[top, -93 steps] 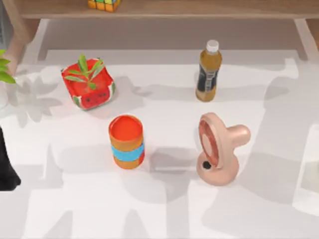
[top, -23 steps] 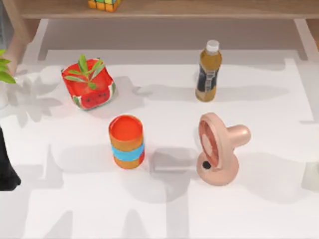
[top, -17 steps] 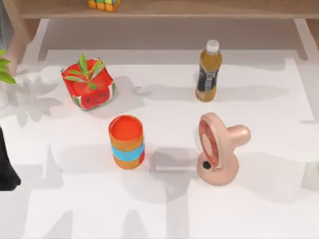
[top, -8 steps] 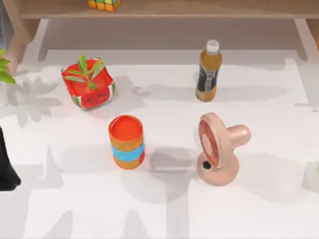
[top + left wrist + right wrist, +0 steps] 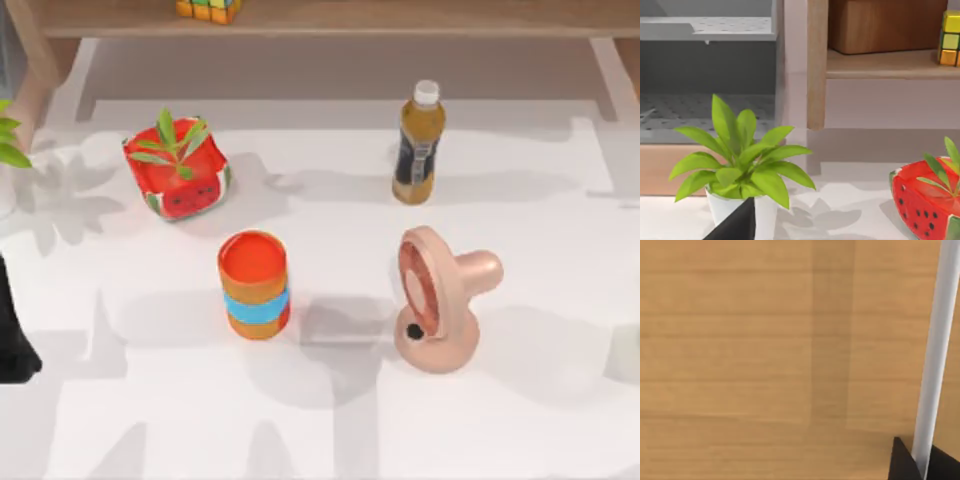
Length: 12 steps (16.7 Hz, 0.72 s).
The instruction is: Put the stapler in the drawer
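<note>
Stapler in left gripper point(image 5: 12, 342)

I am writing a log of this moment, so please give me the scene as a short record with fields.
stapler: held in the left gripper
cup: orange with a blue band, upright, left of the fan
fan: pink, right of the cup
bottle: upright, behind the fan
left arm: parked at the table's left edge
right end effector: close to a wooden panel, at a white bar
task state: stapler already picked up
</note>
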Tool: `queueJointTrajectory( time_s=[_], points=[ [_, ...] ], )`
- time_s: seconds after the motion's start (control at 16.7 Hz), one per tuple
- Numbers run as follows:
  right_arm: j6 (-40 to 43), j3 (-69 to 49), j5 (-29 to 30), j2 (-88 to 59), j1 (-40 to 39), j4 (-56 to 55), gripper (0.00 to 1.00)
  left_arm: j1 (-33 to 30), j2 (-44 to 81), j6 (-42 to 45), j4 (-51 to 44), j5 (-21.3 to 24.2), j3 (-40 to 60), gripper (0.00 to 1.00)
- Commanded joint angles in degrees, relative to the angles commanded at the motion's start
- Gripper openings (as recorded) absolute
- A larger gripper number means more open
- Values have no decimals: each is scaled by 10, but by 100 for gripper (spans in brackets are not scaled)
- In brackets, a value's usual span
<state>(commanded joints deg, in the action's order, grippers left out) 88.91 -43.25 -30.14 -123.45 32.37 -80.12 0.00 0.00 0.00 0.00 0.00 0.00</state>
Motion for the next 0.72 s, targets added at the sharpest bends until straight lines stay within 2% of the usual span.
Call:
queueJointTrajectory(
  time_s=[0.72],
  points=[
    [0, -143, 47, -60, -46, 82, 0, 0, 0, 0, 0, 0, 0, 100]
  ],
)
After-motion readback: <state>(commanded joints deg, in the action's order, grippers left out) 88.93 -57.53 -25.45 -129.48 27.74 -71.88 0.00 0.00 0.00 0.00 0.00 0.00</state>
